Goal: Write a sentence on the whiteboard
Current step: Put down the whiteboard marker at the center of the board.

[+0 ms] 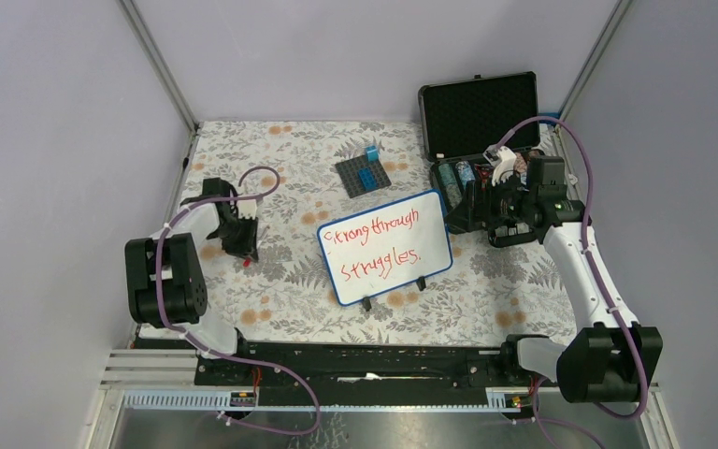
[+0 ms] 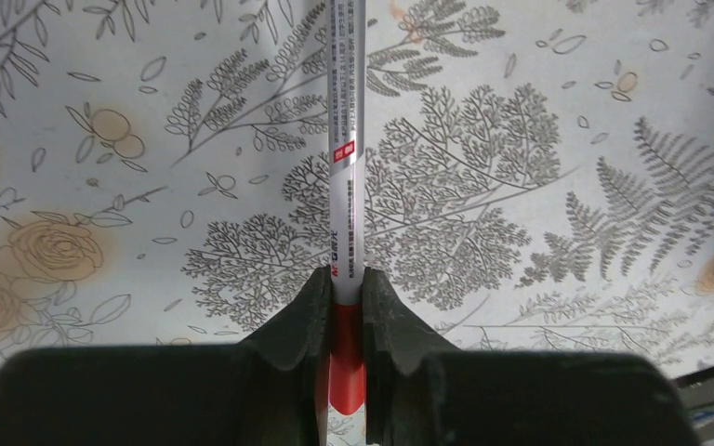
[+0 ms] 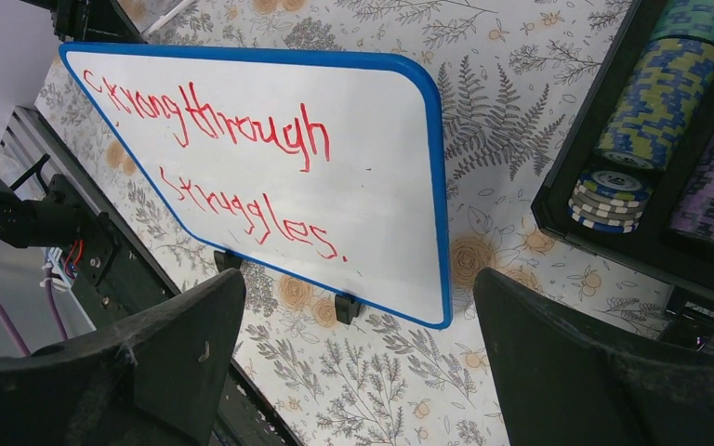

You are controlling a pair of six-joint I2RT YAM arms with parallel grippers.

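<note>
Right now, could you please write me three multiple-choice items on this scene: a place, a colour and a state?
1. Where does the black case stand? A far right corner; B near left corner; C centre.
2. What colour is the writing on the whiteboard? A blue; B red; C green.
3. How are the left fingers? A wide open, empty; B shut on the marker; C holding the whiteboard.
Answers: A, it stands open at the far right; B, red letters show; B, they pinch the marker's barrel.

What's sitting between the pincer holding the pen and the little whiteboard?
Nothing but bare flowered tablecloth lies between the left pincer and the whiteboard; the top view shows it.
</note>
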